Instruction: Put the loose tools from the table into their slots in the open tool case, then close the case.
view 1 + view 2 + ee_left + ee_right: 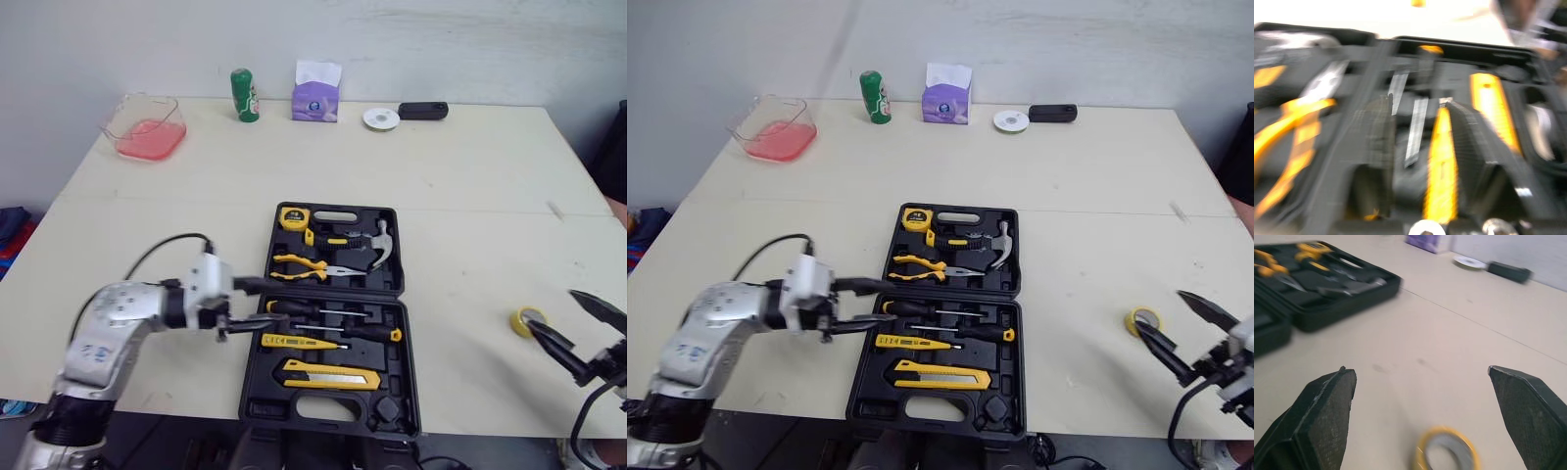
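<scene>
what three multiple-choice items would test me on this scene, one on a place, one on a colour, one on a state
1. Where does the yellow tape roll lie relative to the open tool case?
A. inside it
B. on the table to its right
C. leaning on its left side

2. What colour is the tissue box at the far edge?
A. purple
B. orange
C. black

3. What state is the right end effector in?
A. shut on the roll
B. shut on nothing
C. open, with the roll close by

Answers:
1 B, the roll sits on bare tabletop right of the case.
2 A, its sides are purple.
3 C, its two fingers stand wide apart and the roll lies untouched on the table.
</scene>
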